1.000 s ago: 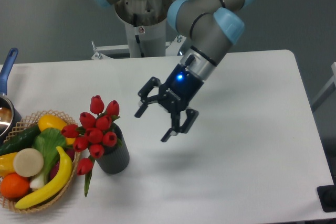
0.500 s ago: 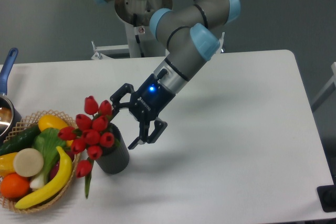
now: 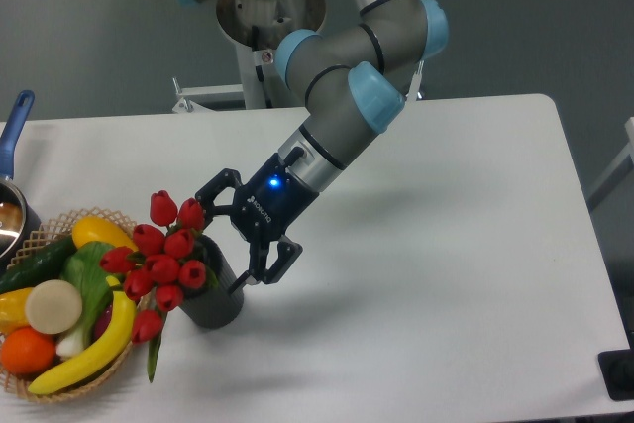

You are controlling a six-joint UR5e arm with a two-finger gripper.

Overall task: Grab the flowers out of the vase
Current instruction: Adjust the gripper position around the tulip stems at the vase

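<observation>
A bunch of red tulip flowers (image 3: 163, 255) with green leaves stands in a small dark grey vase (image 3: 216, 299) at the front left of the white table (image 3: 446, 245). The buds lean left, over the basket's edge. My gripper (image 3: 230, 235) is open, pressed against the right side of the bunch at the vase's mouth. One finger (image 3: 210, 190) reaches beside the upper buds, the other finger (image 3: 269, 264) hangs by the vase's right wall. Whether the fingers touch the stems is hidden.
A woven basket (image 3: 119, 359) with a banana, orange, cucumber and other produce sits directly left of the vase. A pot with a blue handle (image 3: 14, 136) is at the left edge. The robot base (image 3: 263, 37) stands behind the table.
The gripper has moved down and left from mid-table to the vase, staying open. The flowers and vase have shifted slightly to the left, and the bunch leans further over.
</observation>
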